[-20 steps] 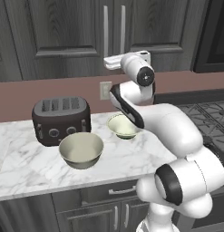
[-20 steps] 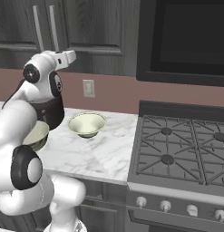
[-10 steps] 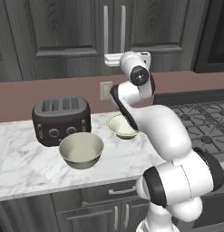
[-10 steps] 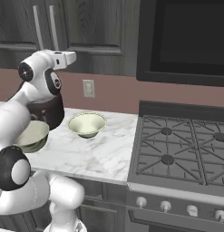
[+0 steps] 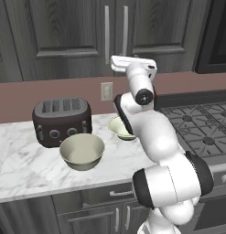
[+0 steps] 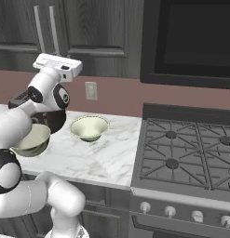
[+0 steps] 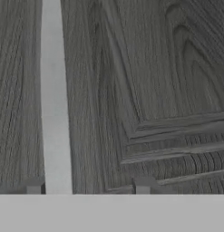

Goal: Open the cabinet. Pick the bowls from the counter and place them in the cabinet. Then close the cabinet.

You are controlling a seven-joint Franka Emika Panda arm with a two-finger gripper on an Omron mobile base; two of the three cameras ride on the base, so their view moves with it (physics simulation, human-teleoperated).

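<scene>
My claw (image 7: 88, 186) sits hard up against the cabinet (image 5: 64, 32), its two finger tips (image 7: 34, 186) just peeking up in the hand view with the silver bar handle (image 7: 53, 104) standing between them, much nearer one tip than the other. The jaws stand partly apart; whether they have pinched the bar I cannot tell, since the tips barely show. From the left base view the hand is raised to the foot of the two long handles where the doors meet, and both doors look shut.

Well below the claw, on the white marble desk (image 5: 27, 169), wait the two bowls: the larger bowl (image 5: 82, 151) toward my base, the smaller bowl (image 5: 122, 128) nearer the wall, with the dark toaster (image 5: 62, 120) beside them. The gas stove (image 6: 186, 153) lies off to the side.

My judgement: the task is at its first step, opening the door. The handle is a stiff, smooth metal rod, likely slippery, so it wants a square grip across its width, low on the bar. The door should swing on its hinges rather than pull straight, so the pull must follow an arc. The bowls look rigid, light and breakable; each is best taken by its rim.
</scene>
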